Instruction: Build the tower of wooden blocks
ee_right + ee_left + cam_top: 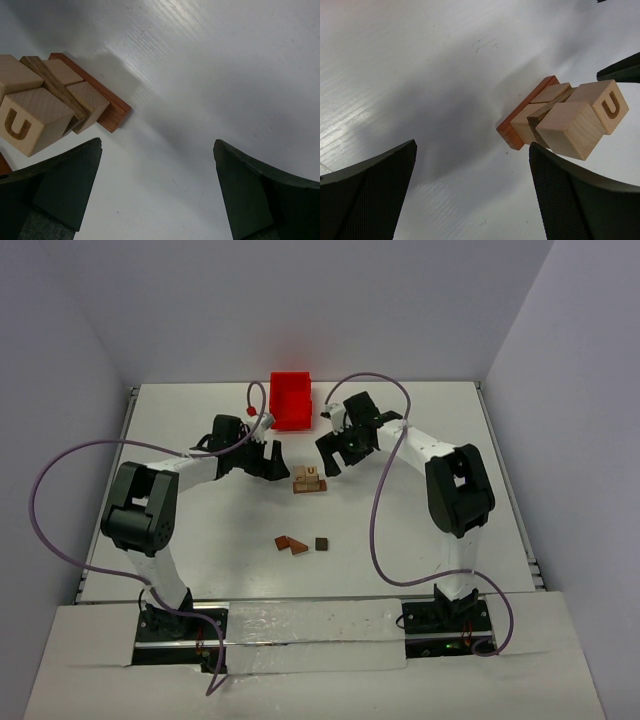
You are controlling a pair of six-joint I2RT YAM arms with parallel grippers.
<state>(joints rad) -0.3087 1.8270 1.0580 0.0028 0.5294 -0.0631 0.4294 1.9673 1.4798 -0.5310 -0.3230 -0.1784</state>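
The wood block tower (309, 480) stands mid-table: a reddish-brown flat base, tan cubes, a dark flat strip and a cube marked U on top. My left gripper (270, 462) hovers just left of it, open and holding nothing. In the left wrist view the tower (560, 117) lies beyond the right fingertip, outside the open gripper (472, 150). My right gripper (335, 455) sits close on the tower's right, also open. In the right wrist view the tower (55, 105) is at the upper left, beside the empty gripper (157, 145).
Reddish-brown flat blocks (291, 543) and a dark brown cube (322, 543) lie loose nearer the arm bases. A red bin (291, 400) stands at the back, between the two wrists. Purple cables loop from both arms over the table.
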